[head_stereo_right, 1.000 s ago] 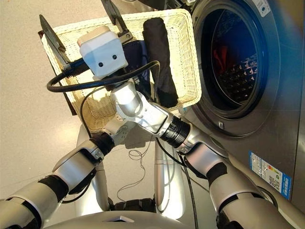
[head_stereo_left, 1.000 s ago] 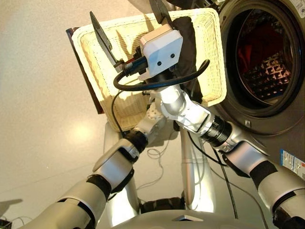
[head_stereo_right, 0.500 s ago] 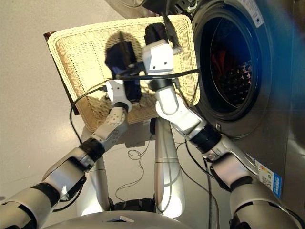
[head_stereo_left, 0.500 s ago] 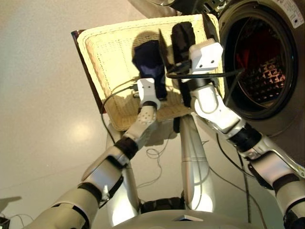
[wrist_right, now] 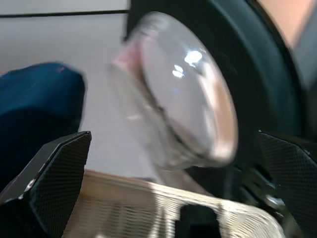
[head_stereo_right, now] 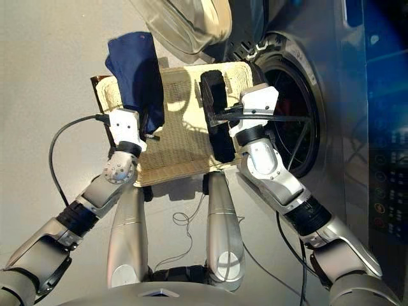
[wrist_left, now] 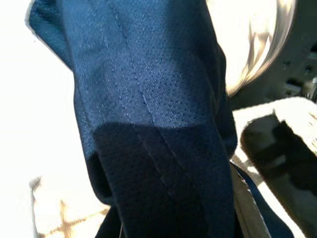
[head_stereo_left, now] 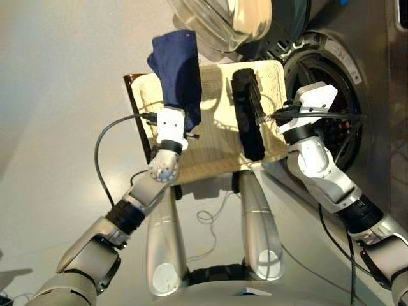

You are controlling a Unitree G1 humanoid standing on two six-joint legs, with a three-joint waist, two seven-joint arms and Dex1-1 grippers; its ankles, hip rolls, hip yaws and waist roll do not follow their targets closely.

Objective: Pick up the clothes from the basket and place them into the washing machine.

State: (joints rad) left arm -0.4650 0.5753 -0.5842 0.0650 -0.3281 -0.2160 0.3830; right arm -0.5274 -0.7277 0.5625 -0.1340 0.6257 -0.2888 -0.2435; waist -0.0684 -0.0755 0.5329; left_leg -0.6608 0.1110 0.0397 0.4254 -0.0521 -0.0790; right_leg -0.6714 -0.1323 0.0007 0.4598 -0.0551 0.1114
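The left gripper is closed on the navy blue garment, a soft mesh-knit cloth hanging bunched above the cream-white wicker basket, while the black garment lies as a long narrow strip inside the basket along its side nearest the washing machine. The left wrist view shows the navy cloth's fine perforated weave and stitched seams (which the head views do not). The right wrist view shows the right gripper with its textured black fingers spread wide and empty, facing the rounded glass porthole door.
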